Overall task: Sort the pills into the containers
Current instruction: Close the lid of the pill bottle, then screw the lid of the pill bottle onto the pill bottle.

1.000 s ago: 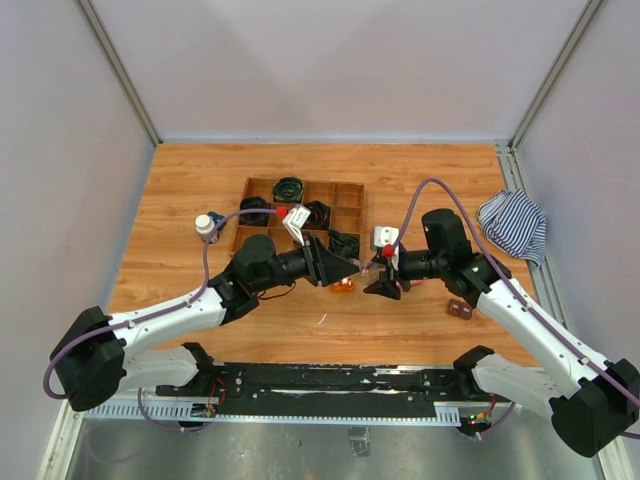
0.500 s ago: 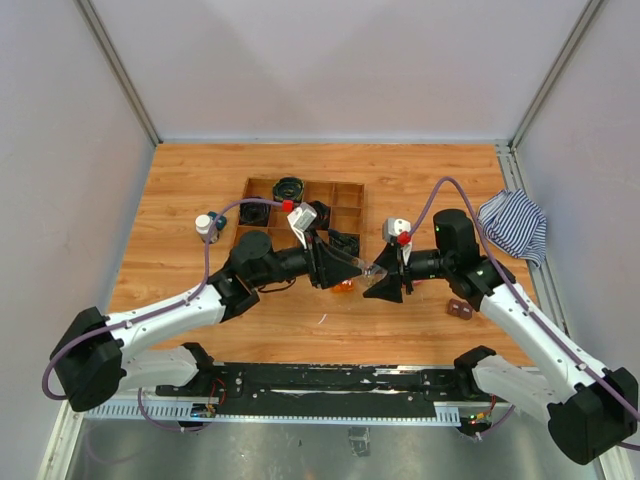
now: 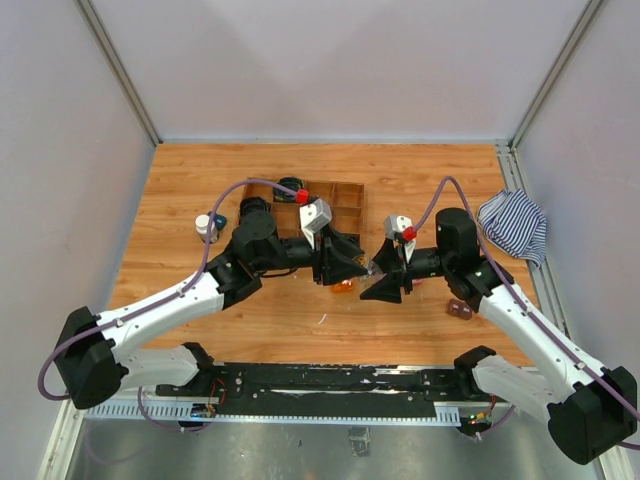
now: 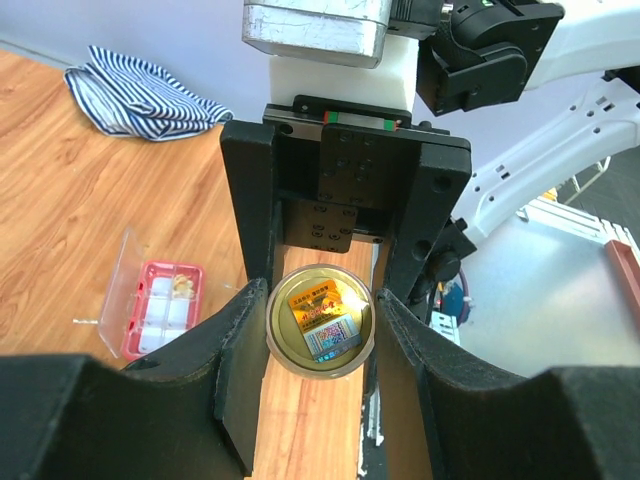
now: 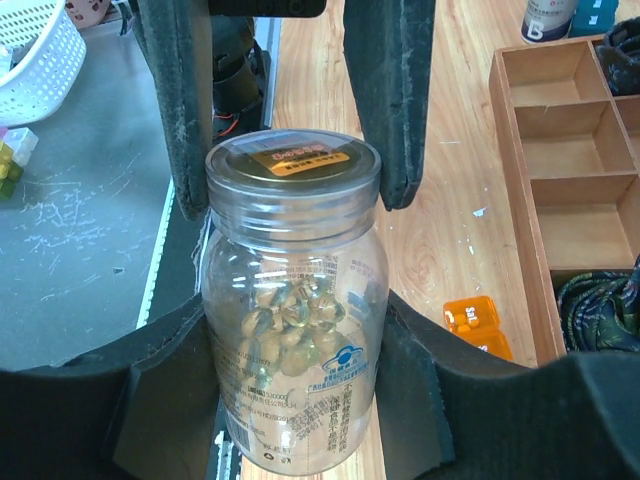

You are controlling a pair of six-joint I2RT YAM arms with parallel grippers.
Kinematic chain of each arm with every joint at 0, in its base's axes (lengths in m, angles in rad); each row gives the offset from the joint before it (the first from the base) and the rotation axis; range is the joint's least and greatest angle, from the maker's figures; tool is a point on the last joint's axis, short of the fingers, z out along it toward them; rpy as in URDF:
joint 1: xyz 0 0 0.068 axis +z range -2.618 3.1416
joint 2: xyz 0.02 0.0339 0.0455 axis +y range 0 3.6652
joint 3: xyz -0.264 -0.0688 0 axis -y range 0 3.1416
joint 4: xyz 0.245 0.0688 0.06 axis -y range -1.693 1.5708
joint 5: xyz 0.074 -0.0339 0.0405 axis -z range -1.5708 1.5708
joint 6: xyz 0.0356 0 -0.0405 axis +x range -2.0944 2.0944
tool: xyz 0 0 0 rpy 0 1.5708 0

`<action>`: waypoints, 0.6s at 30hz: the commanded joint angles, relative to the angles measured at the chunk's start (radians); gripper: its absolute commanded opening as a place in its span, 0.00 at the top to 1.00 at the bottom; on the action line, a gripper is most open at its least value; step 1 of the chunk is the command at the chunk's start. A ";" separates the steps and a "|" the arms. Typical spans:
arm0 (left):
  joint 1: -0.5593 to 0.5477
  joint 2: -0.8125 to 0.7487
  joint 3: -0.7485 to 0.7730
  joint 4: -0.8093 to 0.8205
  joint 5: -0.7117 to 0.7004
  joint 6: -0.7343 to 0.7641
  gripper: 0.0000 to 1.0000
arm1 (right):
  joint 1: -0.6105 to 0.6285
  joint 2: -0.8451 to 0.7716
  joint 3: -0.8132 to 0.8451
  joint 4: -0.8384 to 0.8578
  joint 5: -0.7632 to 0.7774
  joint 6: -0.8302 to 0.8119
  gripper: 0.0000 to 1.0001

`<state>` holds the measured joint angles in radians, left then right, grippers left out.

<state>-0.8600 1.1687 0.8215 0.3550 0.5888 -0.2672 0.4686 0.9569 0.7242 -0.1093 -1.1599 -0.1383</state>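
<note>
The pale wooden tabletop [image 3: 200, 180] carried everything, with both black-and-white arms meeting above its middle, toward the near edge. Over the last second the left arm had lifted its elbow and rolled its wrist, so its camera swung up and over, while the right arm had barely moved in the last half second. That looked like a twist on a cap: opening was under way, and no pills were being poured yet.

The brown wooden compartment tray [image 3: 348, 200] lay past the arms' meeting point, toward the far edge, and the blue-and-white striped cloth [image 3: 513, 225] lay at the right edge.

The clear cylindrical plastic vial [image 5: 295, 330], part full of pale yellow capsules, hung above the tabletop just off the tray's near right corner. The right fingers [image 5: 165, 390] were partly closed and clamped on its body. The left fingers [image 4: 240, 360], closed narrower, gripped its clear screw cap [image 5: 292, 165], which appeared still seated on the neck.

The flat pink translucent box [image 4: 160, 305] lay open toward the near right corner, a few yellowish pieces in one cell. The small orange block [image 5: 478, 320] sat just off the tray's near edge.

The cap bore an orange-gold label, and the vial had printed lines and a blue logo, all too small to read. The small white-capped bottle [image 5: 548, 15], left of the tray, showed a large "B".
</note>
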 commanded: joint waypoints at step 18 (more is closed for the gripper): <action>-0.010 -0.124 -0.065 -0.142 -0.144 0.002 0.15 | -0.033 -0.030 0.015 0.190 -0.112 0.042 0.99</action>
<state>-0.8673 1.0832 0.7811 0.2371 0.4725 -0.2848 0.4686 0.9463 0.7242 0.0334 -1.2201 -0.1066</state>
